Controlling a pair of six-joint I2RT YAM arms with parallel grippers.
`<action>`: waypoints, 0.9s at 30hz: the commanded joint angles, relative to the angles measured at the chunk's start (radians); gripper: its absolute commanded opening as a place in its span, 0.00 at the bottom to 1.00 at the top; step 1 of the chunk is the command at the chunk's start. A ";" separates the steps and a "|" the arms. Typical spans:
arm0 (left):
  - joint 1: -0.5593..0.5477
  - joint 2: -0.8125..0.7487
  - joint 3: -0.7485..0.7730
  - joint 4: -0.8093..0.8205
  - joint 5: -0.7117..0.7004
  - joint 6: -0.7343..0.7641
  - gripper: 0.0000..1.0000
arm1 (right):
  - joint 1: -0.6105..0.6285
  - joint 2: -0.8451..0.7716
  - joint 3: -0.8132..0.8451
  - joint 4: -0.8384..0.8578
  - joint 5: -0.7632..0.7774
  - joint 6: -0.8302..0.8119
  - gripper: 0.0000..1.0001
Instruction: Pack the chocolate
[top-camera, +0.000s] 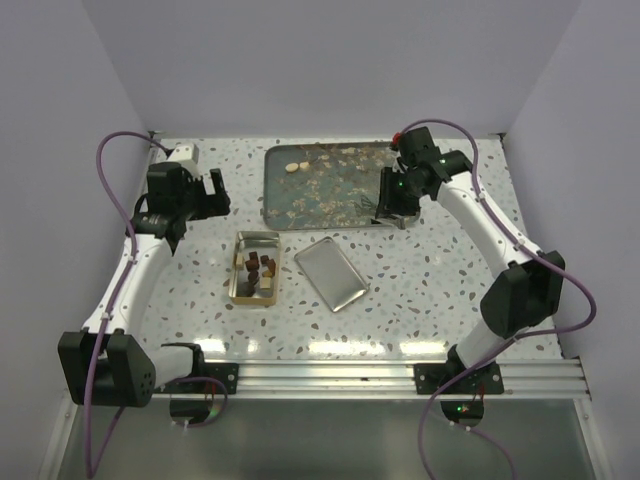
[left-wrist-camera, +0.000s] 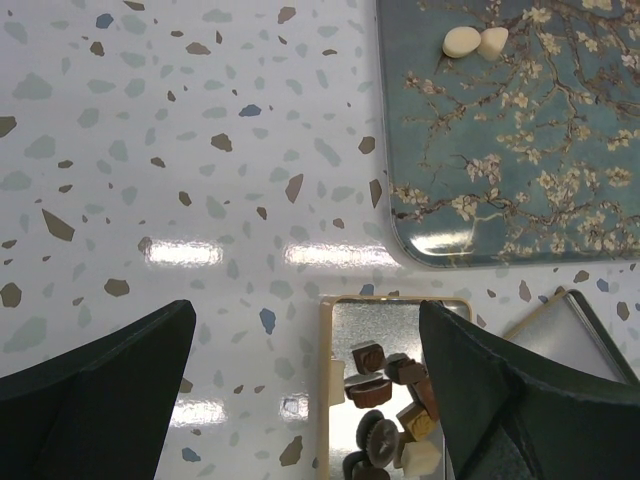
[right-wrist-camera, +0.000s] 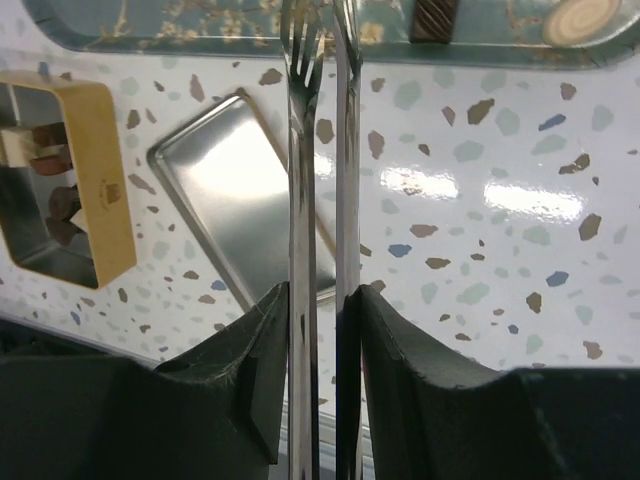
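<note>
Left tool (left-wrist-camera: 306, 308) (spread), apparently near tin (left-wrist-camera: 324, 400).

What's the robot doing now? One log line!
left jaws open, empty | right jaws shut on tongs | tin part-filled with chocolate | tray: pieces unpacked

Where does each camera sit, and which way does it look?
Top: above and behind the arms, looking down on the table; left arm and right arm both show.
Left wrist: on the left arm, looking down at tray, lid and tin of chocolate; the open left gripper shows.
Right wrist: on the right arm, looking down along the tongs to the tray; right gripper shows, shut on them.
Shared: both wrist views see tin, lid and tray.
</note>
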 joint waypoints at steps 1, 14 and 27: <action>0.007 -0.029 0.006 0.015 0.009 -0.005 1.00 | -0.020 -0.051 -0.045 0.036 0.031 -0.012 0.36; 0.007 -0.034 -0.004 0.016 0.011 -0.002 1.00 | -0.025 -0.058 -0.093 0.079 0.098 0.037 0.39; 0.007 -0.036 -0.007 0.018 0.005 0.001 1.00 | -0.060 -0.067 -0.116 0.069 0.118 0.045 0.40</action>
